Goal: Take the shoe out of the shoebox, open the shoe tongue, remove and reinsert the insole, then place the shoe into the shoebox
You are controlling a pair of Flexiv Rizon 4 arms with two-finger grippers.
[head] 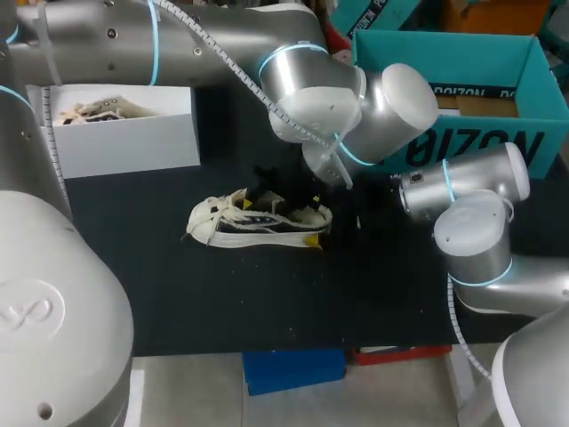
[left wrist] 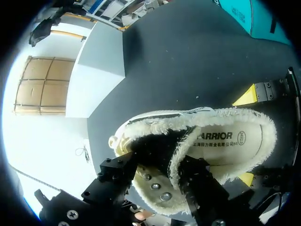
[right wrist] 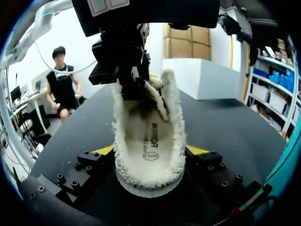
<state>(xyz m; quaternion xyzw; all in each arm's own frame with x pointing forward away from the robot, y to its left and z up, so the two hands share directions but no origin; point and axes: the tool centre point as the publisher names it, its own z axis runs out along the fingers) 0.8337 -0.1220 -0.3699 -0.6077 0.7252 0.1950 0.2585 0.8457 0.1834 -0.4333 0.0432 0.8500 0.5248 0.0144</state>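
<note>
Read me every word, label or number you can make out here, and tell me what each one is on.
"WARRIOR": on the insole.
Small characters and a round stamp just under it: too small to read.
"OIZON": on the teal box, large on its front wall and smaller inside, cut off at the start.

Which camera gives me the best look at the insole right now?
Right wrist view: it looks straight into the shoe, showing the insole nearly full length. Left wrist view shows only its heel half; the rest is hidden. Head view shows the shoe side-on, and the insole is not discernible.
</note>
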